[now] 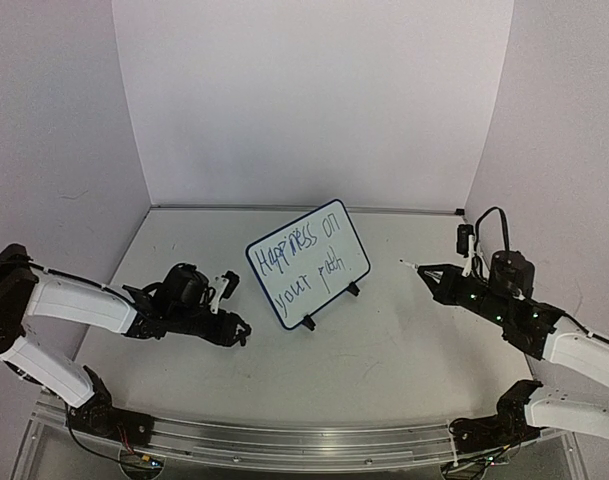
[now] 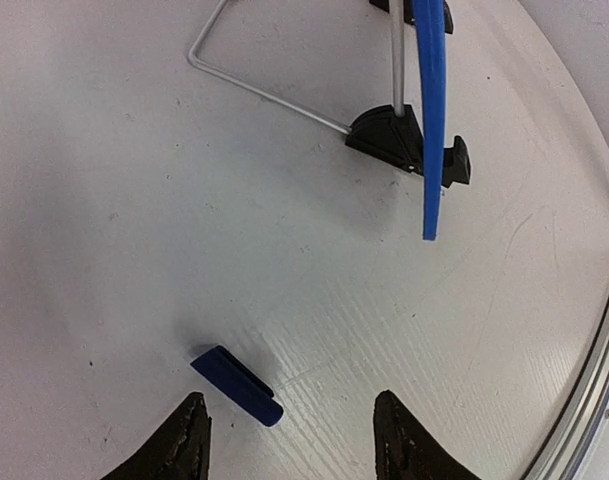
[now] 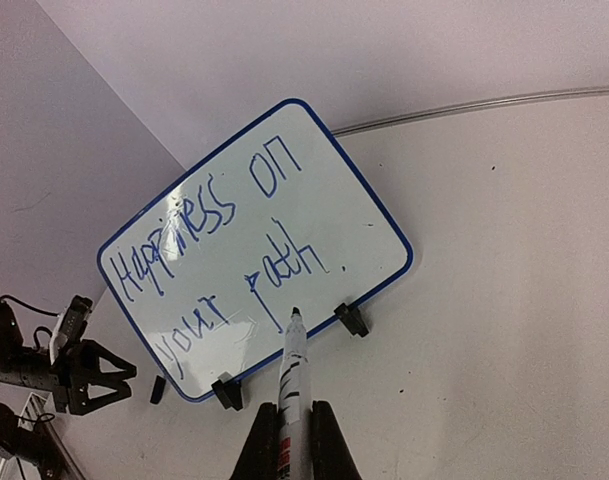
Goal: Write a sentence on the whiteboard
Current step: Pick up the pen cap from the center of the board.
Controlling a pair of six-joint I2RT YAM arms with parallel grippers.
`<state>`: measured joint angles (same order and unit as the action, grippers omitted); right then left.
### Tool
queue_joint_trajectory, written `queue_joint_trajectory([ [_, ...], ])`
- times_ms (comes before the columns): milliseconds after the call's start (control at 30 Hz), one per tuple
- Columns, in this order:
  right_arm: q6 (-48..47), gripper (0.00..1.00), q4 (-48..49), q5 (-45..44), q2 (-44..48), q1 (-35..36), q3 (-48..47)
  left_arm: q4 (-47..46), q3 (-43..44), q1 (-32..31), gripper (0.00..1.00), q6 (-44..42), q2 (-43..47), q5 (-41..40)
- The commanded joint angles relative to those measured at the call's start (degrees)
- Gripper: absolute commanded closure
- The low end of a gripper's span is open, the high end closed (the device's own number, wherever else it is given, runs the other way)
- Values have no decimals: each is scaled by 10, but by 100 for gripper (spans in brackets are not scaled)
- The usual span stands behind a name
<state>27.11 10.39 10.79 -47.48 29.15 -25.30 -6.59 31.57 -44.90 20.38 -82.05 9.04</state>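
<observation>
The whiteboard (image 1: 350, 262) stands tilted on two black clip feet at the table's middle. The sentence (image 1: 302, 255) on it reads "Happiness on your path" in two slanted blue lines, also clear in the right wrist view (image 3: 214, 215) on the board (image 3: 359, 235). My right gripper (image 1: 442, 279) is shut on a white marker pen (image 3: 294, 380), uncapped tip pointing at the board, a short way right of it and off its surface. My left gripper (image 1: 239, 332) is open and empty, low over the table left of the board. A blue pen cap (image 2: 237, 386) lies just ahead of its left finger.
In the left wrist view the board's blue edge (image 2: 431, 120), a black clip foot (image 2: 399, 140) and a wire stand (image 2: 254, 90) are ahead. White walls enclose the table on three sides. A metal rail (image 1: 284, 440) runs along the near edge.
</observation>
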Motion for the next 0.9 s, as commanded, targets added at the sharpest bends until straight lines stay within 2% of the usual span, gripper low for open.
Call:
queue_joint_trajectory([
  [0,2,100,2,-12,8,-2,1,-39,51,8,47,-39,-49,49],
  [467,-2,100,-8,-13,9,-2,-3,-23,108,13,49,-59,-155,53],
  [867,-2,100,-9,-16,3,-3,-3,17,73,13,49,-34,-122,46],
])
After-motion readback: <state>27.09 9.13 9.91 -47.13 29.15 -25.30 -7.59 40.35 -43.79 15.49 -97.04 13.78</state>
